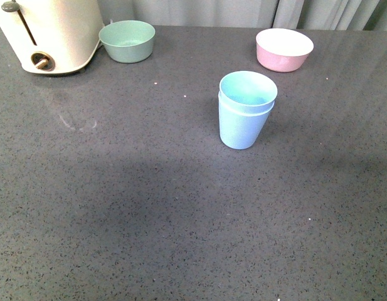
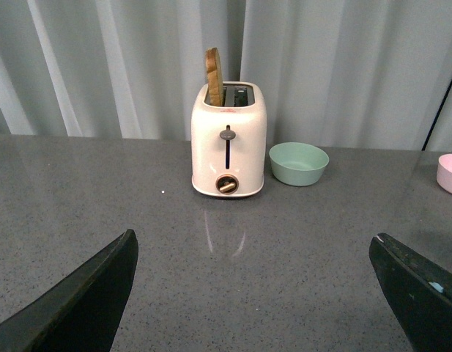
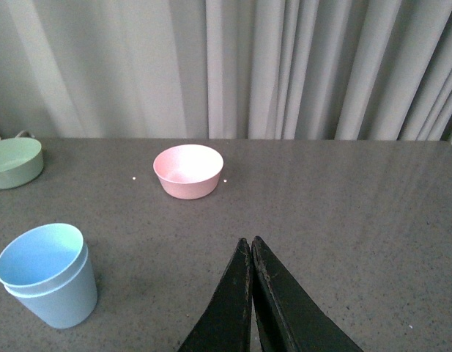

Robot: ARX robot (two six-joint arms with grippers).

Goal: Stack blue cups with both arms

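Note:
The two light blue cups (image 1: 246, 110) stand upright near the middle of the grey table, one nested inside the other, the inner one sitting a little tilted. They also show in the right wrist view (image 3: 47, 274). Neither arm shows in the front view. My left gripper (image 2: 255, 238) is open and empty, its black fingers (image 2: 94, 293) wide apart above bare table, facing the toaster. My right gripper (image 3: 251, 242) is shut with nothing between its fingers, off to one side of the cups and apart from them.
A cream toaster (image 1: 46, 31) with a slice of bread (image 2: 214, 77) in it stands at the back left. A green bowl (image 1: 127, 41) sits beside it. A pink bowl (image 1: 284, 49) sits at the back right. Grey curtains hang behind the table.

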